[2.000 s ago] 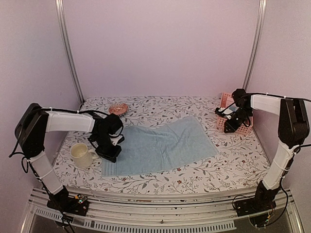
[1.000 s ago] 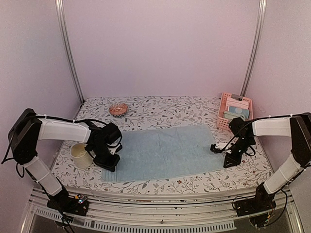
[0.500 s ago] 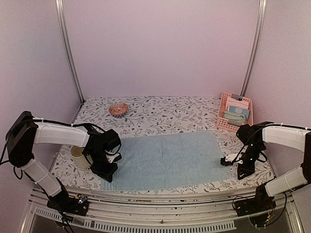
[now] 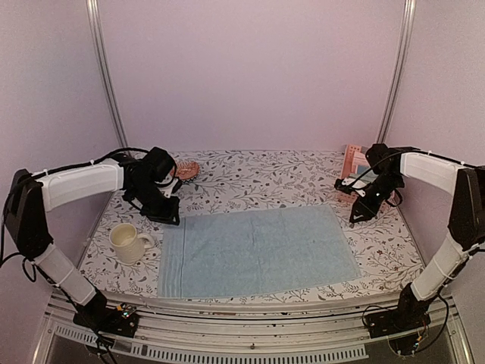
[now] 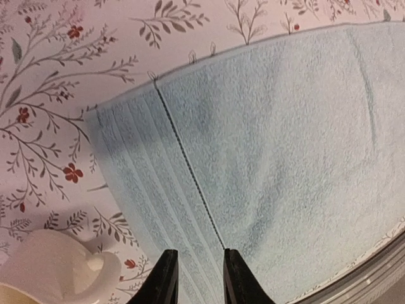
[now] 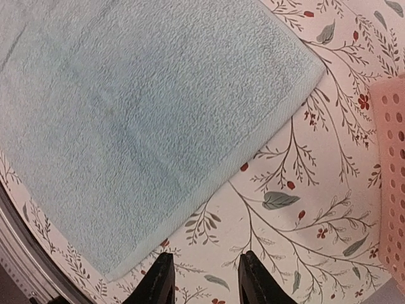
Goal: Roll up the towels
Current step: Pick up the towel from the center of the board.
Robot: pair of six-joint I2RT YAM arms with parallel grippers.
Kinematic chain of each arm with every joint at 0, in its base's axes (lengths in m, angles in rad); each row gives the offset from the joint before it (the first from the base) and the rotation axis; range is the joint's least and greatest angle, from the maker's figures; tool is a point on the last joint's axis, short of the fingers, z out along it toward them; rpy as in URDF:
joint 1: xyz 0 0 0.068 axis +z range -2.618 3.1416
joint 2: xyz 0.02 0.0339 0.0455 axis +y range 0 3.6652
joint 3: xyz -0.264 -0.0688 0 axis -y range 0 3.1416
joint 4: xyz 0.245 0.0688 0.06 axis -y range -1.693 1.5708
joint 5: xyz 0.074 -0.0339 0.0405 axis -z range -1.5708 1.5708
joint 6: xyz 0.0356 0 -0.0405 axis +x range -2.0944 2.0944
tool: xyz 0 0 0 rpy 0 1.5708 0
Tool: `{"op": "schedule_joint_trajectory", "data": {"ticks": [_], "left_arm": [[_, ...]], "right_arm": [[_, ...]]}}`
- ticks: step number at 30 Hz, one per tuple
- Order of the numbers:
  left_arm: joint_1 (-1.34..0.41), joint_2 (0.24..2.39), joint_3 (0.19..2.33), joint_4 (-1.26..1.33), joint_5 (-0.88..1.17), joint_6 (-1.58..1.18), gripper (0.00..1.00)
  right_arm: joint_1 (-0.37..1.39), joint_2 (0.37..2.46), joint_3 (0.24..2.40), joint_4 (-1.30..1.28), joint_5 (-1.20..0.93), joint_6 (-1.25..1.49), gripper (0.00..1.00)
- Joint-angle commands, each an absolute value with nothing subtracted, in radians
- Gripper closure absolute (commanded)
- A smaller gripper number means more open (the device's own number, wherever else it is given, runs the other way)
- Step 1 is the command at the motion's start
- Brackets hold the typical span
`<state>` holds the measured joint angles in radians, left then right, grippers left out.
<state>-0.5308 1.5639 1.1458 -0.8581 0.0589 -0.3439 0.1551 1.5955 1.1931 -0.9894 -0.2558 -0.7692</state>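
Observation:
A light blue towel (image 4: 258, 250) lies spread flat in the middle of the table, its ribbed stripes along the left end. My left gripper (image 4: 167, 214) hovers at its far left corner. In the left wrist view that gripper (image 5: 199, 282) is open above the striped end of the towel (image 5: 285, 126), nothing between its fingers. My right gripper (image 4: 355, 214) hangs by the far right corner. In the right wrist view it (image 6: 205, 282) is open over the bare tablecloth, just off the towel's (image 6: 126, 114) edge.
A cream mug (image 4: 127, 241) stands left of the towel, also low in the left wrist view (image 5: 50, 269). A small pink dish (image 4: 186, 168) sits at the back left. A pink perforated basket (image 4: 353, 161) at the back right is partly hidden behind my right arm.
Both grippers held the towel's ends and drew it flat toward the near edge. They have since let go, opened, and moved back to the towel's far corners.

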Motion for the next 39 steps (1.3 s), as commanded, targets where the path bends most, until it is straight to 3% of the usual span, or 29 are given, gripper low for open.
{"op": "schedule_joint_trajectory", "data": {"ticks": [1,8,17,39], "left_arm": [[-0.487,1.624,1.179,-0.714,0.042,-0.338,0.75],[-0.46,1.714,1.142,-0.617,0.029,-0.386,0.79],[-0.348,1.735,1.1,-0.525,-0.017,-0.41,0.71],[-0.275,1.822,1.062,-0.455,0.041,-0.367,0.69]], "right_arm": [[0.152,1.737,1.285,-0.866,-0.335,-0.592,0.63],[0.152,1.92,1.39,-0.773,-0.29,-0.502,0.63],[0.152,2.082,1.535,-0.743,-0.262,-0.417,0.63],[0.157,2.225,1.644,-0.778,-0.289,-0.36,0.65]]}}
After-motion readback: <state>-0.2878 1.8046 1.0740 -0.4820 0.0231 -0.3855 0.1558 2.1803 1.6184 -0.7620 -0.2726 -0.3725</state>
